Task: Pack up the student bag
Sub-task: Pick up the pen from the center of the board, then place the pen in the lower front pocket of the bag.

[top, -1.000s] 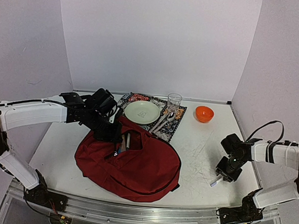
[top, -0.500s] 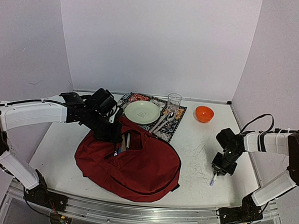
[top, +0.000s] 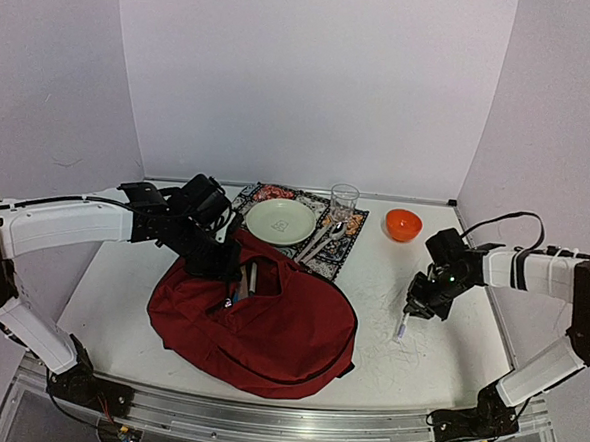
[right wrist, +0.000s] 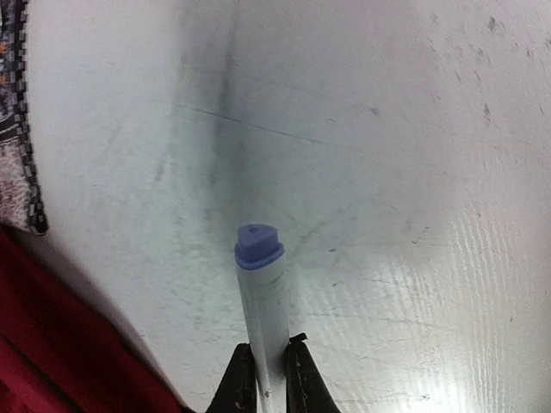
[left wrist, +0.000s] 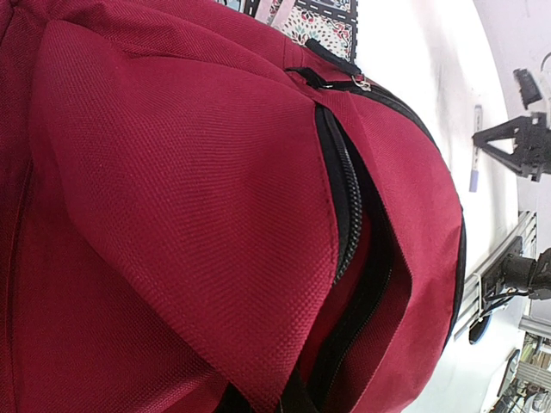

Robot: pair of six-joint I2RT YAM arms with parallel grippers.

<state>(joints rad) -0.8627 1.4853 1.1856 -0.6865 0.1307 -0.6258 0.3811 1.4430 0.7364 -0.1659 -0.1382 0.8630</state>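
Note:
The student bag (top: 268, 330), dark red with a black zipper, lies at the front middle of the table with its top opening (top: 256, 277) gaping. It fills the left wrist view (left wrist: 172, 215). My left gripper (top: 222, 264) sits at the left edge of the opening, shut on the bag's flap; its fingers are hidden by fabric. My right gripper (top: 411, 308) is shut on a white marker with a blue cap (top: 402, 329), held above the table right of the bag. In the right wrist view the marker (right wrist: 261, 301) sticks out from between the fingers (right wrist: 238, 383).
A patterned placemat (top: 346, 246) behind the bag holds a pale green plate (top: 280, 221), a glass (top: 343, 201) and cutlery (top: 319, 243). An orange bowl (top: 403, 225) stands at the back right. Some flat items show inside the bag's opening.
My right gripper has carried the marker left and farther from the near edge, toward the bag. The left arm and the bag have not moved.

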